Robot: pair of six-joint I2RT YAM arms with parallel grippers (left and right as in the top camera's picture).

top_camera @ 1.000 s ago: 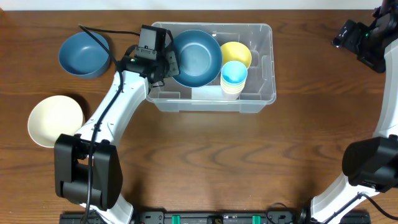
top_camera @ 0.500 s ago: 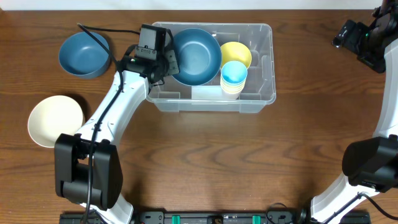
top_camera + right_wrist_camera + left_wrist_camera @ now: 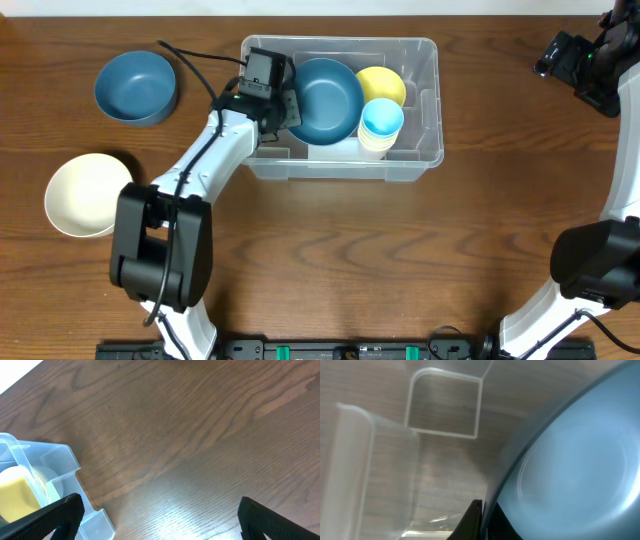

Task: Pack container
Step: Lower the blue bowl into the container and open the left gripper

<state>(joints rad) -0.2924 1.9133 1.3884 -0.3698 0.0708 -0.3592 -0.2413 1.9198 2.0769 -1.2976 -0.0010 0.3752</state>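
The container (image 3: 432,70), a large clear plastic bin, stands at the back middle of the table. Inside it a large blue bowl (image 3: 330,100) sits tilted, and my left gripper (image 3: 288,108) is shut on the bowl's left rim. In the left wrist view the black fingertips (image 3: 476,522) pinch the rim of that blue bowl (image 3: 570,460) above the container's clear floor (image 3: 445,405). A yellow bowl (image 3: 385,85) and stacked light blue cups (image 3: 380,122) fill the container's right side. My right gripper (image 3: 160,515) hangs open and empty over bare table, right of the container's corner (image 3: 60,460).
A second blue bowl (image 3: 135,87) sits on the table left of the container. A cream bowl (image 3: 88,193) lies nearer the left front. The right arm (image 3: 590,70) is raised at the far right back corner.
My left gripper has carried the blue bowl to the right, further into the container. The right arm has not moved.
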